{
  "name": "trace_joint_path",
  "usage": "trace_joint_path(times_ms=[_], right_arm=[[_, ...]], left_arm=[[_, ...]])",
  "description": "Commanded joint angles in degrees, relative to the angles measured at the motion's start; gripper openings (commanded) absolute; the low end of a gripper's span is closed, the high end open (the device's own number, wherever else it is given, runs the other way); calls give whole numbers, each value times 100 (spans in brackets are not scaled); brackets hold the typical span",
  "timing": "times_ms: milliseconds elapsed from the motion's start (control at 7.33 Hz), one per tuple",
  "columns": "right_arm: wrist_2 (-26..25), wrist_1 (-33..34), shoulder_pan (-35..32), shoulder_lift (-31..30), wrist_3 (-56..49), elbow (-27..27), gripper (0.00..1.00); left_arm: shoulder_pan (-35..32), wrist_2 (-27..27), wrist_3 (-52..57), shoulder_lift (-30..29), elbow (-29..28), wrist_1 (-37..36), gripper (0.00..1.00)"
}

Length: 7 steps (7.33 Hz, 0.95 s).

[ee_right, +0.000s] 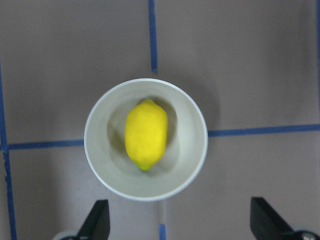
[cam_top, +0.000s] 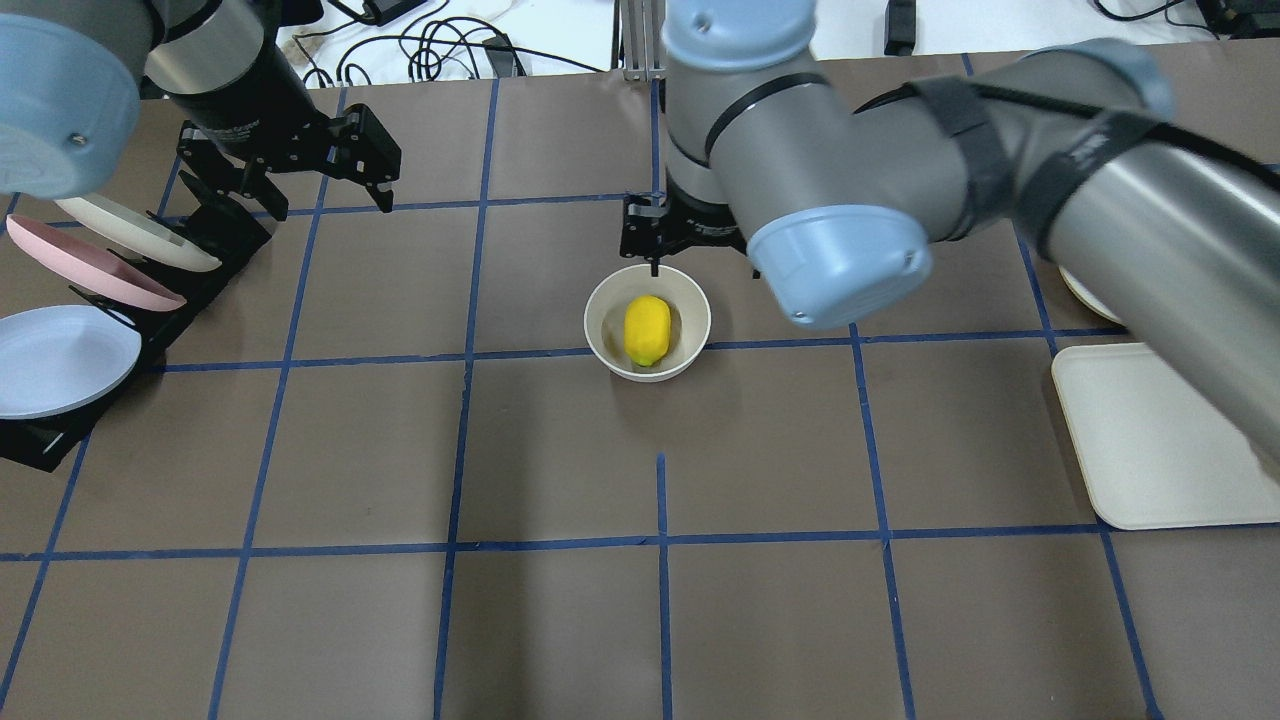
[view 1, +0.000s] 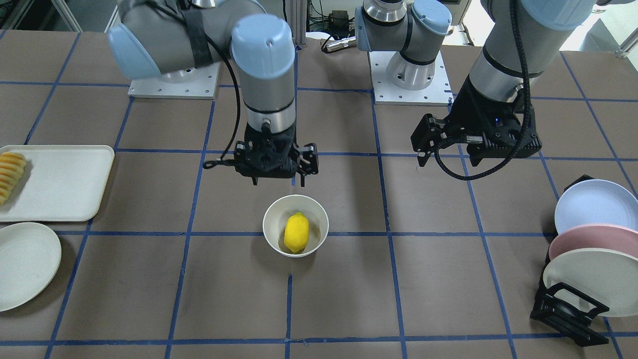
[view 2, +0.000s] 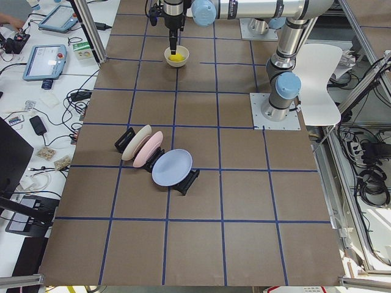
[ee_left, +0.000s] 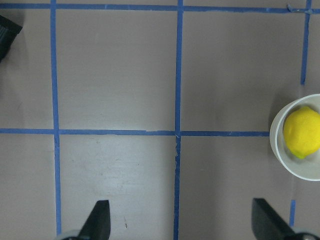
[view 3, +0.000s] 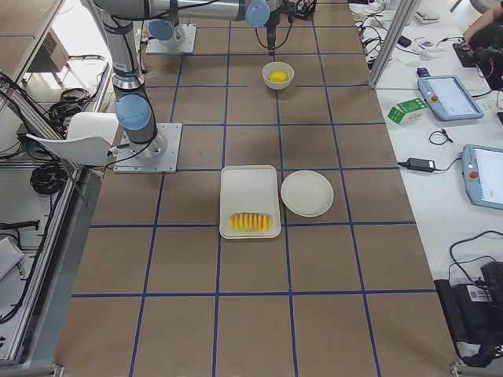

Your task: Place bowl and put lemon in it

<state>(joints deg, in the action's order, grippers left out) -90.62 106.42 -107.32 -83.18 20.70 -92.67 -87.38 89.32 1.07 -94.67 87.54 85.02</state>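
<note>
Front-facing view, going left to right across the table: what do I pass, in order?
In order: cream tray → bowl holding the lemon → left claw → rack of plates.

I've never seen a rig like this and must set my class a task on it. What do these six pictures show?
A robot with two arms, each ending in two-finger jaws, at a table. Two pictures look down from front and behind, two look along from the ends, two come from wrist cameras. The lemon lies in the small bowl. The right arm hangs over the bowl, the left arm off to the side; both jaws are open and empty. Also there: a tray bearing sliced yellow food, a flat plate and a rack holding three plates.
</note>
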Motion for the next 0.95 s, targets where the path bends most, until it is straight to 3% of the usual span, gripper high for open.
trace_joint_path(times_ms=[0, 273, 818], right_arm=[[71, -1093, 920, -811, -844, 4, 100], [10, -1185, 1353, -954, -1822, 21, 100], [89, -1309, 1355, -999, -1833, -31, 100]], left_arm=[[11, -2, 25, 1, 26, 6, 100], [19, -2, 52, 1, 26, 23, 100], [11, -2, 52, -16, 44, 23, 100]])
